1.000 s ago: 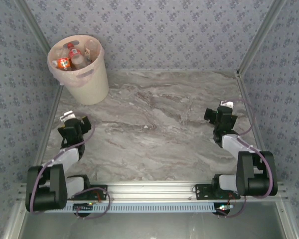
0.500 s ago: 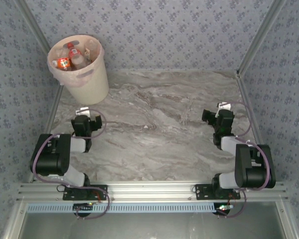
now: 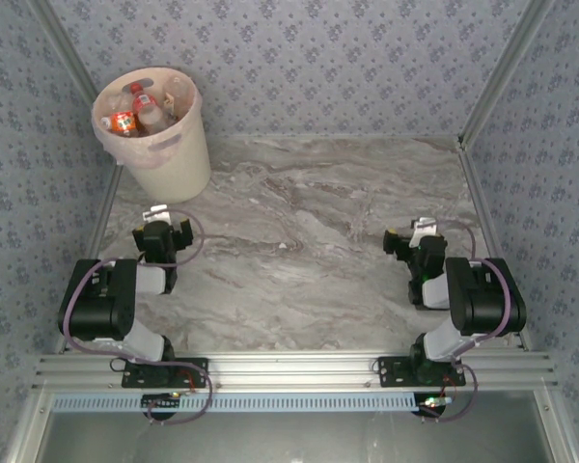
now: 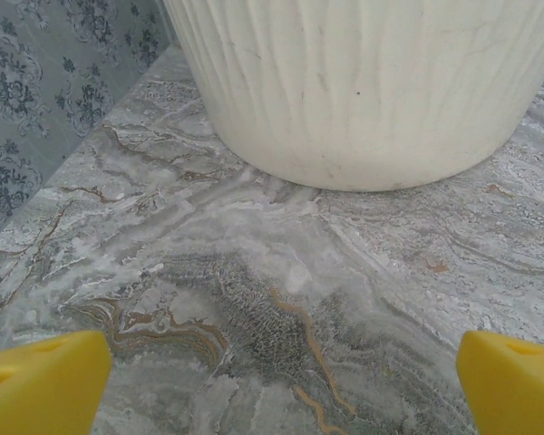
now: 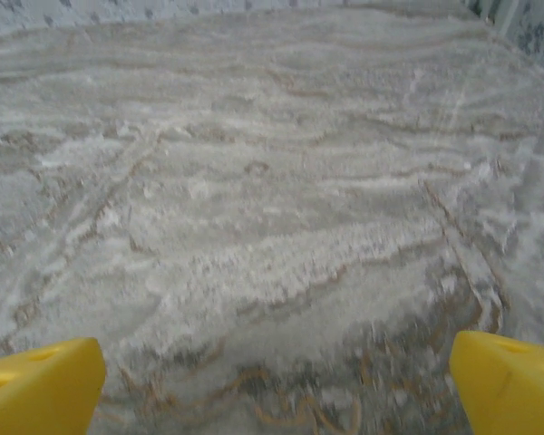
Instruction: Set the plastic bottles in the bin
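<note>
The cream bin (image 3: 162,145) stands at the far left corner of the marble table, and its ribbed base (image 4: 363,91) looms close in the left wrist view. Inside it lie several plastic bottles (image 3: 135,111) with orange and red labels. My left gripper (image 3: 160,231) hovers low over the table just in front of the bin, open, its yellow fingertips (image 4: 45,381) far apart with bare marble between them. My right gripper (image 3: 410,241) sits folded back at the right side, also open, with yellow fingertips (image 5: 508,376) spread over bare marble.
Patterned blue walls close in the table on the left, back and right. A metal rail (image 3: 299,371) runs along the near edge with both arm bases on it. The marble table (image 3: 309,231) stretches between the two arms.
Both arms have sunk lower. The left gripper swung inward and turned to face the bin; the right gripper drew down and to the left.
</note>
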